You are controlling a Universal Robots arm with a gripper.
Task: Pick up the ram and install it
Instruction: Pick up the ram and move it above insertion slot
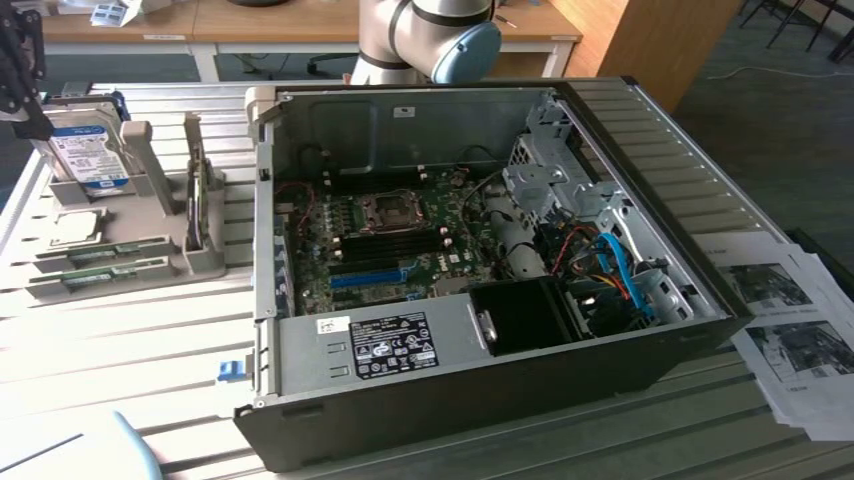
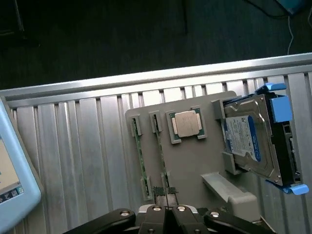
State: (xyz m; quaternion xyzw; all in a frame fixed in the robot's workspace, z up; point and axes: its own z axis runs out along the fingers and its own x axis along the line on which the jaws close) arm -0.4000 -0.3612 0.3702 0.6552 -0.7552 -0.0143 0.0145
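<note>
Handling looks delicate: the thin green circuit-board ram stick [image 2: 160, 156] is light, stiff and brittle, so I judge its short ends or bare top edge the safest hold. It stands on edge in a slot of the flat grey plastic holder tray [image 2: 195, 165], beside a second stick [image 2: 139, 156] like it, long axis level and running left to right across the exterior view. The black two-finger gripper [image 2: 168, 217] hovers near one end, its jaws pressed together, holding nothing

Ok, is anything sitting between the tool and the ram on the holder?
Nothing visible does. The shut tool hangs over the grey holder, and the two ram sticks stand uncovered in their slots; the CPU and hard drive sit beside them.
</note>
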